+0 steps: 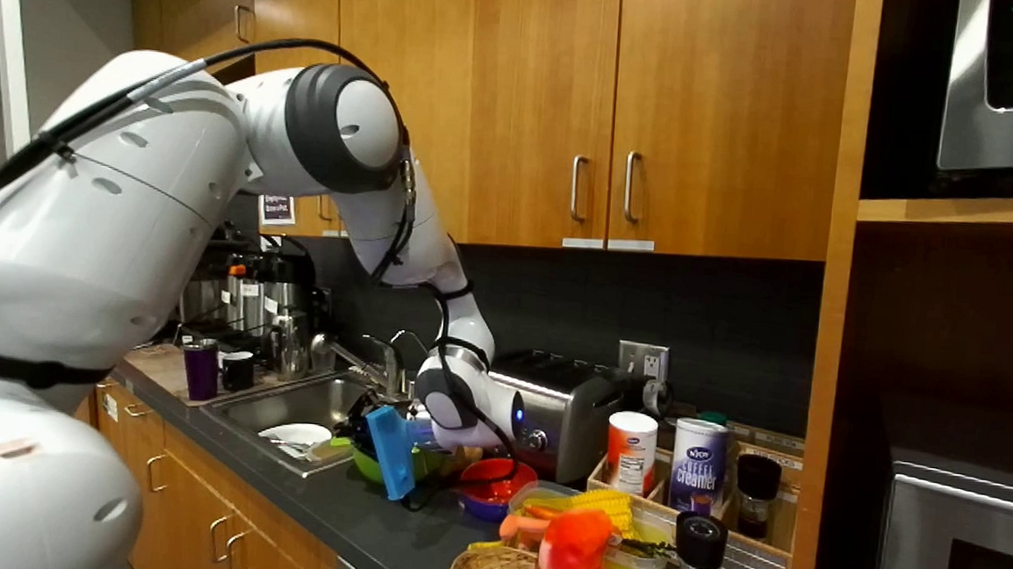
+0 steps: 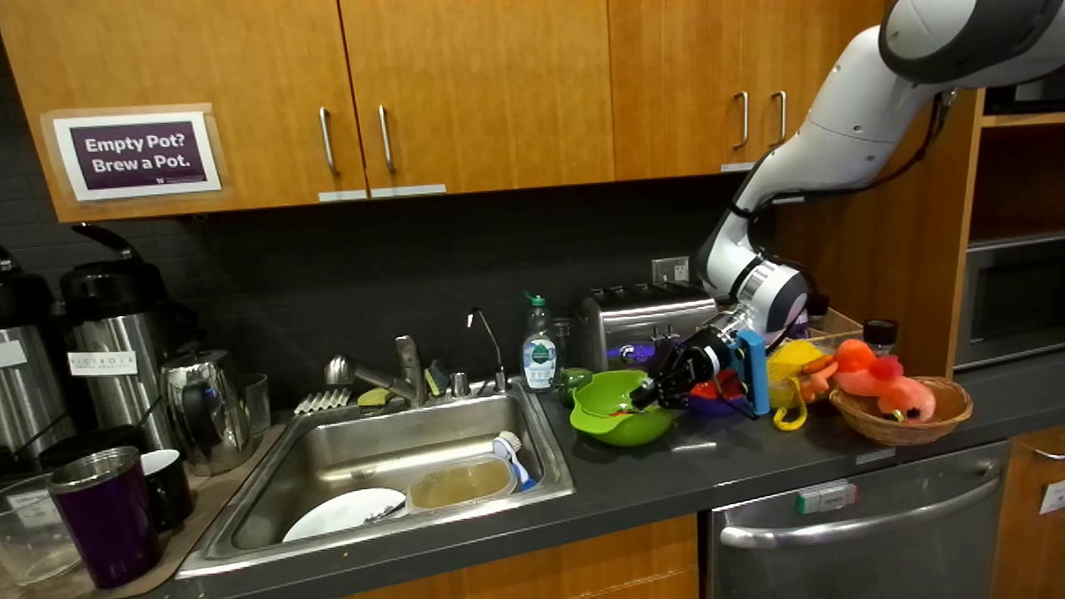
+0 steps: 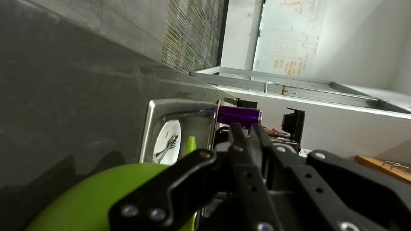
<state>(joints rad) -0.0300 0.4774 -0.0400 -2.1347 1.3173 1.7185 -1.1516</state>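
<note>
Wrist view shows the end effector narrow-set (any grip is unclear), close to the green bowl.

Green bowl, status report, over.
End effector at green bowl, jaws close together, grip unclear. Green bowl upright on counter. Red bowl nearby, possible obstacle.

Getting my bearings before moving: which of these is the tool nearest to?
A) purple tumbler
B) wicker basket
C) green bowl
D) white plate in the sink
C: in the wrist view the green bowl shows right beside the tool, while the white plate and purple tumbler show well beyond.
</note>
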